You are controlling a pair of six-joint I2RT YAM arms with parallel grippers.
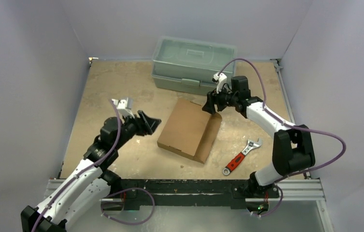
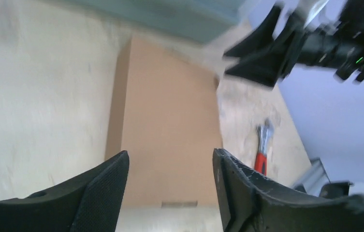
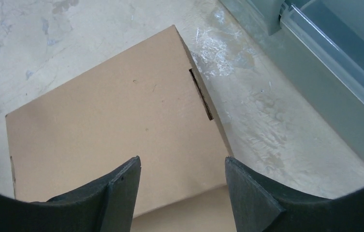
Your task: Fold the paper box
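Observation:
The brown cardboard paper box (image 1: 189,129) lies in the middle of the table with its lid panel down and a side panel sloping on its right. It also shows in the left wrist view (image 2: 170,130) and in the right wrist view (image 3: 117,130). My left gripper (image 1: 152,123) is open and empty, just left of the box. My right gripper (image 1: 211,107) is open and empty, hovering over the box's far right corner. In the right wrist view a slot (image 3: 201,94) is cut along the box's edge.
A grey-green plastic toolbox (image 1: 193,64) stands at the back, just behind the right gripper. A red-handled adjustable wrench (image 1: 241,156) lies on the table to the right of the box. The walls close in on both sides.

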